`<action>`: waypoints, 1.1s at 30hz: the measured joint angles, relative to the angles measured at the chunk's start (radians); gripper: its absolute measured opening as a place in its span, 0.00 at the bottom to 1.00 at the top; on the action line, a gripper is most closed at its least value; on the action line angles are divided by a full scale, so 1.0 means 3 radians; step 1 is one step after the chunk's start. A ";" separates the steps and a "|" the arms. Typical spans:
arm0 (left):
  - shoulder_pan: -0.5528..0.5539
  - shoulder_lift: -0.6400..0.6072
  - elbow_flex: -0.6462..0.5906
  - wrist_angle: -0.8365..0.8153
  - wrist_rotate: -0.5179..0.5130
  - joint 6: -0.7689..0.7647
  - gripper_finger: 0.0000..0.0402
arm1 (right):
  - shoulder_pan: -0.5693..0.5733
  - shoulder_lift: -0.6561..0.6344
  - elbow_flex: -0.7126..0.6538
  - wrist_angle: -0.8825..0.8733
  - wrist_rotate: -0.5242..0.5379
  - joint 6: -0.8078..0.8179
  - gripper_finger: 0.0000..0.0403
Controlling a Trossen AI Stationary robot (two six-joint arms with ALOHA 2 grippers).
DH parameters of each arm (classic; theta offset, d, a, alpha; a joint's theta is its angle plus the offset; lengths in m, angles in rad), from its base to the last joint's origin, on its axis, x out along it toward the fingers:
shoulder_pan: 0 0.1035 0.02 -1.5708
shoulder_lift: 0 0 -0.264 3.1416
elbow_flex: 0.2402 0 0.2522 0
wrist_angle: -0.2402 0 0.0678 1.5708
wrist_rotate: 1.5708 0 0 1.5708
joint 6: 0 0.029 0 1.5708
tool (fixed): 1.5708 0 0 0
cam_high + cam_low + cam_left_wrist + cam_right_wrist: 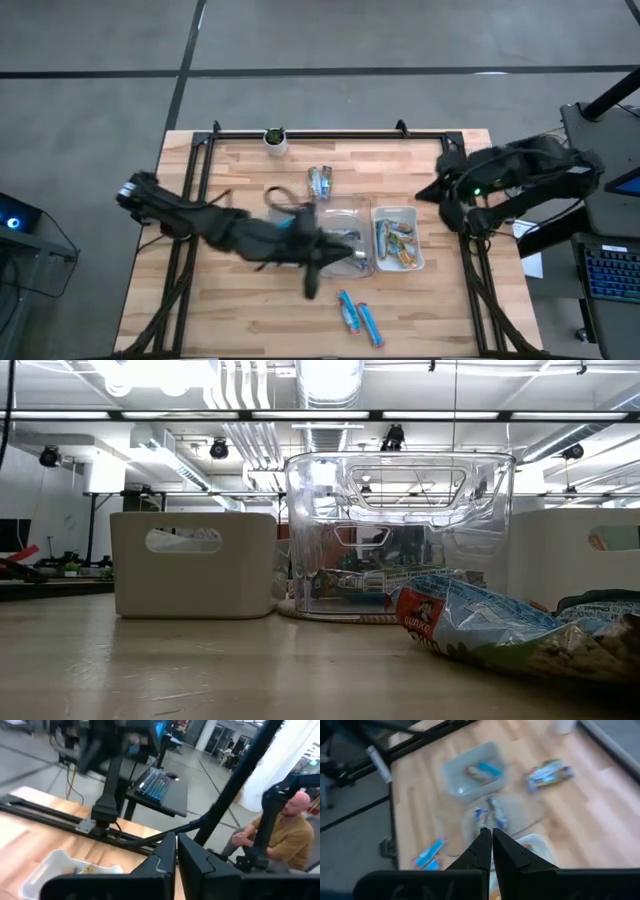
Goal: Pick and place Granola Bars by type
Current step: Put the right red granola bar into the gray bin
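Note:
Granola bars lie in several spots. Two blue bars [357, 316] rest flat on the wood near the table's near edge, and green-tan bars [320, 182] lie beyond the clear tray [345, 215]. More bars [397, 243] sit in the white tray [415, 215]. In the low view a shiny bar [470, 628] fills the foreground. My left gripper [345, 245] [176, 855] is shut and reaches over the clear tray, holding nothing that shows. My right gripper [430, 190] [491, 845] is shut and waits high at the table's right edge.
A third tray [475, 772] with bars lies left of the clear tray [495, 817]. A small white pot with a plant [275, 140] stands at the far edge. A dark frame rail [330, 133] borders the table. A seated person [280, 837] and a keyboard [155, 785] are beyond the right side.

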 joint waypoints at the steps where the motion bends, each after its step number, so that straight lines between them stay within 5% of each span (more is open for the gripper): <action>1: -0.0058 -0.0086 -0.0034 -0.0080 -0.0091 0.0032 0.00 | 0.0046 0.0067 0.0000 0.0037 -0.0019 0.0009 0.02; 8: -0.0352 -0.0737 -0.0444 -0.0418 -0.0638 0.0193 0.00 | 0.0379 0.0425 0.0076 0.0454 -0.0044 0.0037 0.02; 21: -0.0362 -0.2132 -0.1591 -0.0402 -0.0592 0.0399 0.00 | 0.1328 0.1251 0.0961 0.0876 -0.0181 0.0641 0.02; 33: -0.0220 -0.2328 -0.1863 -0.0065 -0.0312 0.1007 0.00 | 0.1531 0.2140 0.1786 0.0833 -0.0153 0.0513 0.02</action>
